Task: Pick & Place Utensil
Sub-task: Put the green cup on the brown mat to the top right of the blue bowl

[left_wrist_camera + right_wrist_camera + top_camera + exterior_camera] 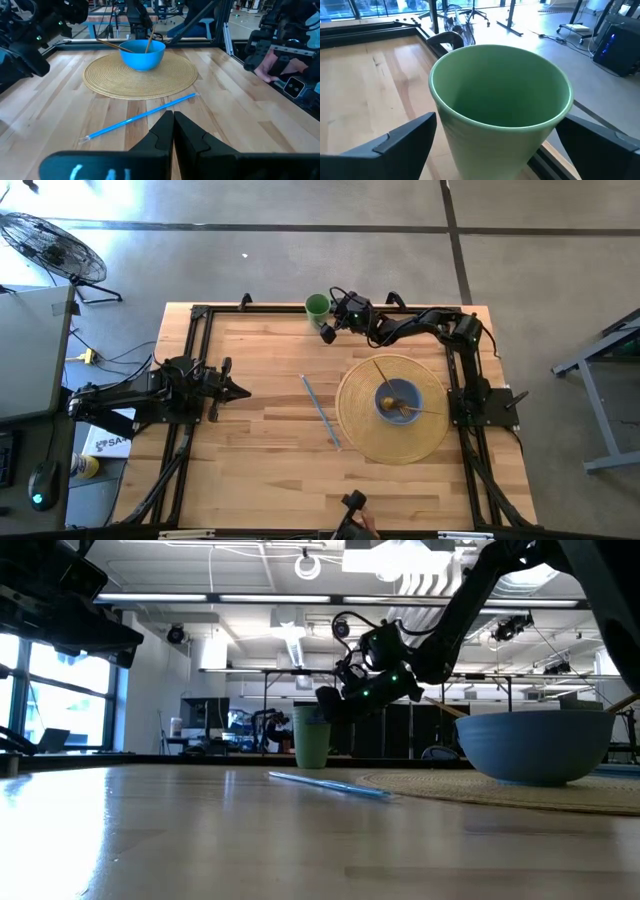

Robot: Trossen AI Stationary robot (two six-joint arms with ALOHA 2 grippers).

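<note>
A green cup (500,100) stands upright on its base near the table's far edge (317,305). My right gripper (500,137) is open, with one finger on either side of the cup's wall, and I see no touch. A thin blue straw (321,411) lies flat on the wood at mid-table. A blue bowl (397,399) with brown utensils leaning in it rests on a round woven mat (360,425). My left gripper (173,125) is shut with nothing in it and waits at the table's left side (240,391).
Black frame rails (200,360) run along the table's left, right and far sides. At the near edge, a person's hand (272,67) holds a dark device. Bare wood lies between the straw and my left gripper.
</note>
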